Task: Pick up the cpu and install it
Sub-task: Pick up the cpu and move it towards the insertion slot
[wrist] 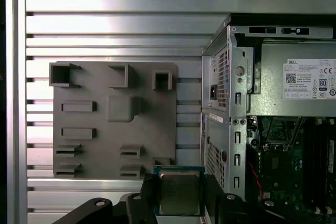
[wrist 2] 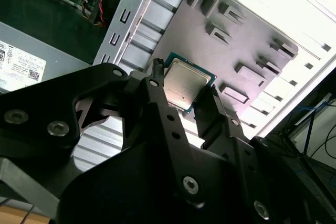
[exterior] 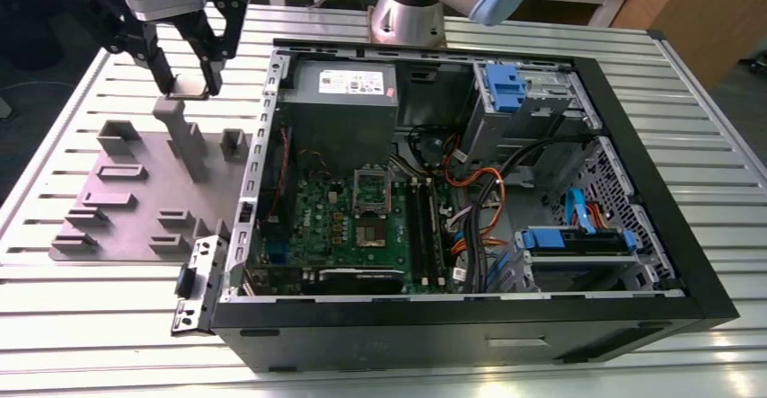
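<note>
A ribbed silver metal table (exterior: 72, 326) fills my screens. My black two-fingered claw (exterior: 189, 80) pinches the small square cpu with its silvery metal lid (wrist 2: 185, 83) by two opposite edges, holding it in the air over the edge of a flat grey plastic holder plate with raised pockets (wrist: 152, 124). Beside the plate, toward the exterior view's right, lies an open black computer case (exterior: 480, 337) with a green motherboard (exterior: 338, 211) inside.

robot lab: slatted workbench (exterior: 84, 326), open pc (exterior: 480, 337)
</note>
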Available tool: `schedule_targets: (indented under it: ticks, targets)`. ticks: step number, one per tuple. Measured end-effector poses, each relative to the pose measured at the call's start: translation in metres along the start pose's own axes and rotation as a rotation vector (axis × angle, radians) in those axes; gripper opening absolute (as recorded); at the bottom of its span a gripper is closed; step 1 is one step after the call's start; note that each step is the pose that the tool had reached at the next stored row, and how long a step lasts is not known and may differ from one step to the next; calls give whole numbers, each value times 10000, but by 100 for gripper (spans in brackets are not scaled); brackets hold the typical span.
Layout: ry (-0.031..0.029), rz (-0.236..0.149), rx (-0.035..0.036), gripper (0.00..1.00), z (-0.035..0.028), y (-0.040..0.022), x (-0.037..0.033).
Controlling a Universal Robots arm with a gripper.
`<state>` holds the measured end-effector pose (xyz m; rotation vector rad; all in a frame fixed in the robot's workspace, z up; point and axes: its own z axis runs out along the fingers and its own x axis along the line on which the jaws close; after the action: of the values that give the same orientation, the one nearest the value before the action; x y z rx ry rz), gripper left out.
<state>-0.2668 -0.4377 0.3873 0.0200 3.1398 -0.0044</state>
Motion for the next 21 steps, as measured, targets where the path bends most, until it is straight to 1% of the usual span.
schedule_targets:
  ticks: [7,21]
  targets:
    - [0,0,0,47,0,1,-53]
    - [0,-1,0,47,0,-8,-65]
